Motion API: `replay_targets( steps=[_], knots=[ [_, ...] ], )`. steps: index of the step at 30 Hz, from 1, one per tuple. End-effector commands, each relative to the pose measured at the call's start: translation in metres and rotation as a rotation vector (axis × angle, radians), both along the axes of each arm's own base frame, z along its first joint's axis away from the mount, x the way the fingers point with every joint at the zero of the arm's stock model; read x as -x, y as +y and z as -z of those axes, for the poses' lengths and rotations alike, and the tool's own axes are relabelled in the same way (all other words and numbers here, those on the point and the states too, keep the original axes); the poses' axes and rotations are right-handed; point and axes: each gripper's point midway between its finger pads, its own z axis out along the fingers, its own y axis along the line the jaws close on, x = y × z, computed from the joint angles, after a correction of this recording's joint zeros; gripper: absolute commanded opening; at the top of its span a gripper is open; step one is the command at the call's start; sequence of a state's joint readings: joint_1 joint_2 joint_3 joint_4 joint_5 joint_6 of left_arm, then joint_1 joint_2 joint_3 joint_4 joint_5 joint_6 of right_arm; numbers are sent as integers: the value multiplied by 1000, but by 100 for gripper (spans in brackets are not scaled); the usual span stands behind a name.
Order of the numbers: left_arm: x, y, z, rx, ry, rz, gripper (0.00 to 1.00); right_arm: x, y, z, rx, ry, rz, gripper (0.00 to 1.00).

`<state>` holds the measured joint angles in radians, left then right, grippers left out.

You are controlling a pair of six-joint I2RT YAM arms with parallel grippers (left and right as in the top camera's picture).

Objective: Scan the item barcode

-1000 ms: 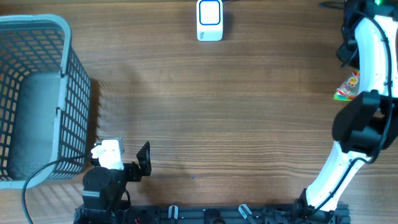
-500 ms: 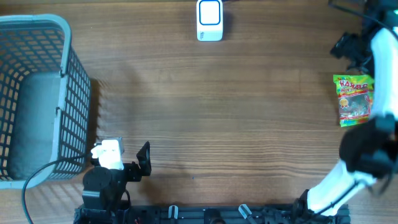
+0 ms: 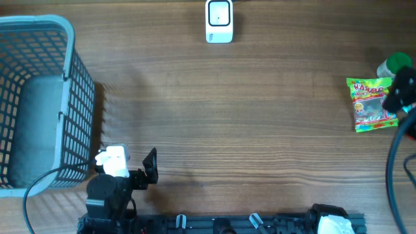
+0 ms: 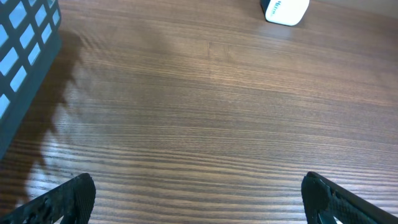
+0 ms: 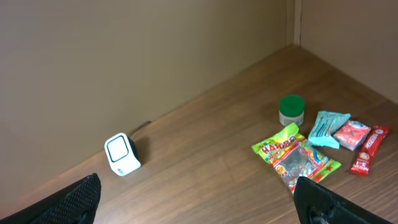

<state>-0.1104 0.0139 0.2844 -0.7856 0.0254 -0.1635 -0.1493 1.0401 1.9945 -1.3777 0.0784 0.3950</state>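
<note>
A brown wood-grain table (image 3: 260, 130) runs up to a plain beige wall, and we see it from above and from both wrists. Our right pincer (image 5: 199, 208) hangs high over the table. Its two dark fingertips (image 5: 68, 200) are spread wide, with nothing between them. Ahead of it and toward its right finger lies the candy bag (image 5: 296, 157), flat on the wood with its printed side up, touched by neither finger. Just beyond the bag stands a small green-lidded jar (image 5: 291, 111). To the right of the bag lie a teal packet (image 5: 328, 127) and two red packets (image 5: 352, 133), close together. Far ahead toward the left finger, near the wall, the white scanner (image 5: 121, 155) stands upright, well apart from the bag. We cannot tell whether a barcode shows on the bag.

Our left pincer (image 4: 199, 202) sits low over bare wood, also spread wide and empty. The scanner is far ahead of it, slightly to the right, and the grey mesh basket (image 4: 25, 56) stands on its left.
</note>
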Motion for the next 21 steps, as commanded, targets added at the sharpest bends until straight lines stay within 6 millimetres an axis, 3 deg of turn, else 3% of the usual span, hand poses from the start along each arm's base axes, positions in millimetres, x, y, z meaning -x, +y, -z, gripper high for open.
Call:
replay_targets(
  steps=[1,9,15,21],
  knots=[
    [0,-2,0,9,-5,9,100,16,3,-7,6,-37,-4,100],
    [0,-2,0,9,-5,10,100,24,19,-10,22,-269,-88,100],
    [0,-2,0,9,-5,10,100,23,40,25,63,-503,-216,100],
    [0,-2,0,9,-5,10,100,23,51,87,21,-774,-270,100]
  ],
)
